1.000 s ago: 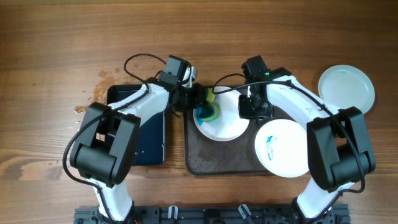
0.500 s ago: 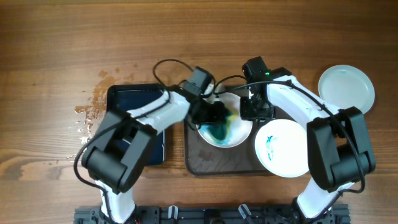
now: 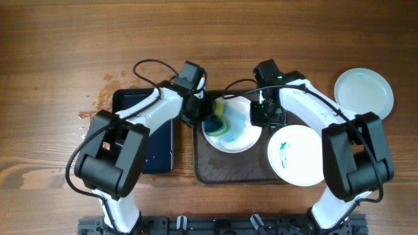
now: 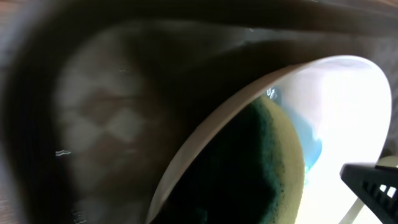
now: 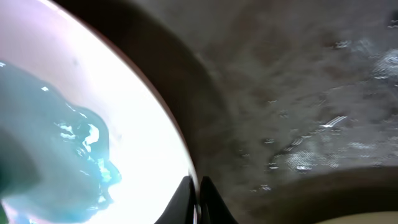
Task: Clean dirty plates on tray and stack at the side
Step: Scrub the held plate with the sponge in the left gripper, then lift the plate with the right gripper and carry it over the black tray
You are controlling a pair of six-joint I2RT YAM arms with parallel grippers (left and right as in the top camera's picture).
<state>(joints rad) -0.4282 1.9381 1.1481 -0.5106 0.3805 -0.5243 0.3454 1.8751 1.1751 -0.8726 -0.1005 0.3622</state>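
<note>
No lettering, label or number is legible; none on the dirty plates (image 3: pixel 300 163) or the tray (image 3: pixel 223 170).

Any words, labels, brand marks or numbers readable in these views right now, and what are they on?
No readable text in any view.
The blue smears on the centre plate and the right plate are scribbles, not writing.
The tray and the sponge show no label.

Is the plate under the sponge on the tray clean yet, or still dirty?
Still dirty: the plate carries a wet blue-teal smear beside the sponge.
</note>
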